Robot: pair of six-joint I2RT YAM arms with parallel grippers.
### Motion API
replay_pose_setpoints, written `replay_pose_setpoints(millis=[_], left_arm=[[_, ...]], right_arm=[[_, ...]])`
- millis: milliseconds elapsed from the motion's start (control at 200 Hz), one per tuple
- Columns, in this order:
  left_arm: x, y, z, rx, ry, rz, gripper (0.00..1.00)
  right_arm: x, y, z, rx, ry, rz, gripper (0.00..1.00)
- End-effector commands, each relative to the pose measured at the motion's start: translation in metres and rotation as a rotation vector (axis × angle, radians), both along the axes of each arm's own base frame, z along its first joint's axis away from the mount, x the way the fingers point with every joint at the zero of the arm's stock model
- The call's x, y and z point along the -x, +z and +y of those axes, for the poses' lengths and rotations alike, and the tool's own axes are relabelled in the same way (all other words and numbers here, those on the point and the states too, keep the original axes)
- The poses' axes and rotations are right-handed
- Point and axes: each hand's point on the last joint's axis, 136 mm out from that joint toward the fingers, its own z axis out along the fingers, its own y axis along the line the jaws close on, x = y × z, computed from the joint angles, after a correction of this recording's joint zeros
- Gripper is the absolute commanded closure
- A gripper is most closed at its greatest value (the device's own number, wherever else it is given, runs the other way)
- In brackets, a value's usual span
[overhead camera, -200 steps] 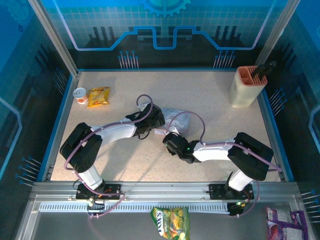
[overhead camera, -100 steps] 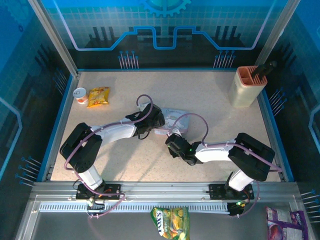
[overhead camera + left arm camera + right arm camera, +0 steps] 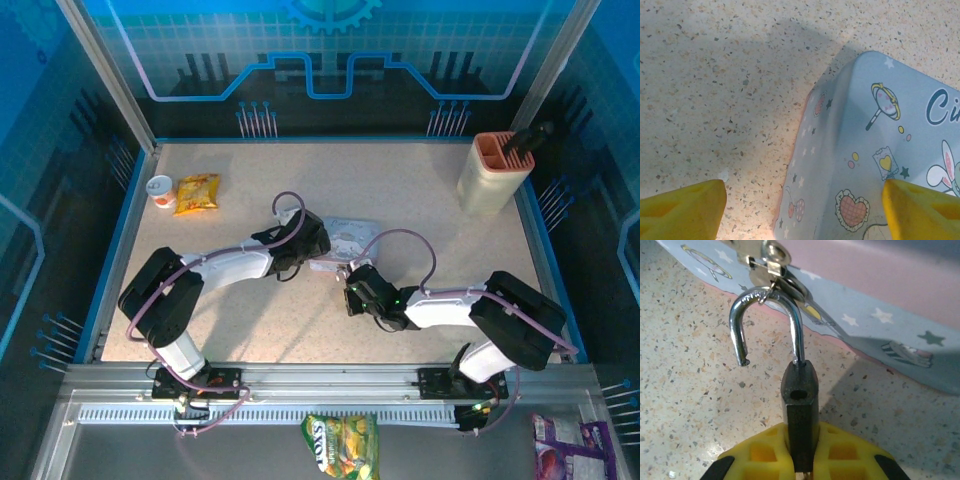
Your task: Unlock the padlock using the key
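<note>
Far left: a small cup and a yellow snack packet lie side by side on the speckled surface.
Left gripper: yellow fingers spread wide apart, straddling the near-left corner of the tin, gripping nothing.
Tin: grey-blue with cartoon prints, mid-surface, between both arms.
Padlock: just near the tin's near edge, dark body upright, shackle swung free at one end, its top at the tin's metal clasp.
Right gripper: clamped on the padlock's body.
Far right: a beige holder.
</note>
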Motion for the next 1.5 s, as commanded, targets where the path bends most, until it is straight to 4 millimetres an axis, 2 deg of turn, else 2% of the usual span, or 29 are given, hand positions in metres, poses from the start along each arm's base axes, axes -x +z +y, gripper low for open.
replay_pose_setpoints(millis=[0,310,545,730,945,1210,1360,1495], left_arm=[[0.058,-0.051,0.023,-0.139,-0.037,0.227,0.19],[0.069,-0.053,0.004,-0.057,-0.020,0.213,0.21],[0.071,-0.053,-0.008,-0.051,-0.027,0.210,0.22],[0.070,-0.048,-0.017,-0.046,-0.024,0.191,0.22],[0.071,-0.049,-0.030,-0.023,-0.039,0.183,0.22],[0.073,-0.054,-0.029,-0.031,-0.038,0.188,0.22],[0.073,-0.057,-0.026,-0.038,-0.027,0.187,0.22],[0.072,-0.057,-0.026,-0.039,-0.025,0.183,0.21]], right_arm=[[-0.011,0.002,0.000,-0.132,-0.107,0.016,1.00],[-0.016,0.008,-0.007,-0.299,-0.291,0.056,1.00],[-0.015,0.000,-0.029,-0.384,-0.482,0.145,1.00],[-0.011,-0.004,-0.031,-0.479,-0.575,0.250,1.00],[-0.024,0.008,-0.034,-0.587,-0.604,0.296,1.00],[-0.040,0.017,-0.040,-0.700,-0.633,0.351,1.00],[-0.045,0.024,-0.047,-0.668,-0.621,0.349,1.00],[-0.047,0.019,-0.059,-0.665,-0.645,0.378,1.00]])
